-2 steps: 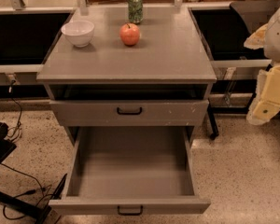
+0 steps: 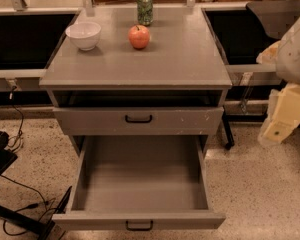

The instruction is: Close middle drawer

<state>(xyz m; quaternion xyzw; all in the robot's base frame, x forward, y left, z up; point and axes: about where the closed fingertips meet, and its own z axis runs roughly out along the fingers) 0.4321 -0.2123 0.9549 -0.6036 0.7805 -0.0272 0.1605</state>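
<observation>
Middle drawer [image 2: 138, 220] is the lowest one showing on a grey cabinet [image 2: 140, 69]. It's pulled way out toward the camera, so you look straight down into its deep grey box. It has a low plain front panel, and the small bar handle [image 2: 139, 226] sits right at the bottom edge of the view. The cabinet has a flat grey top and stands on a speckled beige floor [image 2: 260, 194]. Behind it, left and right, run dark recessed surfaces [image 2: 25, 39] with pale rails (tables or bins, hard to say), plus metal posts along the back.

Above the pulled-out drawer is a taller drawer front [image 2: 180, 120] with white chipped specks and its own black handle [image 2: 138, 118]. There's a dark gap between it and the cabinet top. On top sit a white bowl [image 2: 83, 35] at back left, a red apple [image 2: 139, 37] near the middle, and a green can [image 2: 145, 8] upright behind the apple, none of them touching.

The gripper [image 2: 280, 124] is the cream-coloured bit hanging at far right, below the rounded white arm [image 2: 295, 49]. It's off to the side of the cabinet and well apart from the drawer. It's spread wide open. Black cables [image 2: 21, 124] and a black frame [image 2: 0, 151] lie on the floor at left, with one dark strut ending just beside the drawer's front left corner.

Count: two drawer fronts, two handles, one bowl, one apple, one can, one gripper.
</observation>
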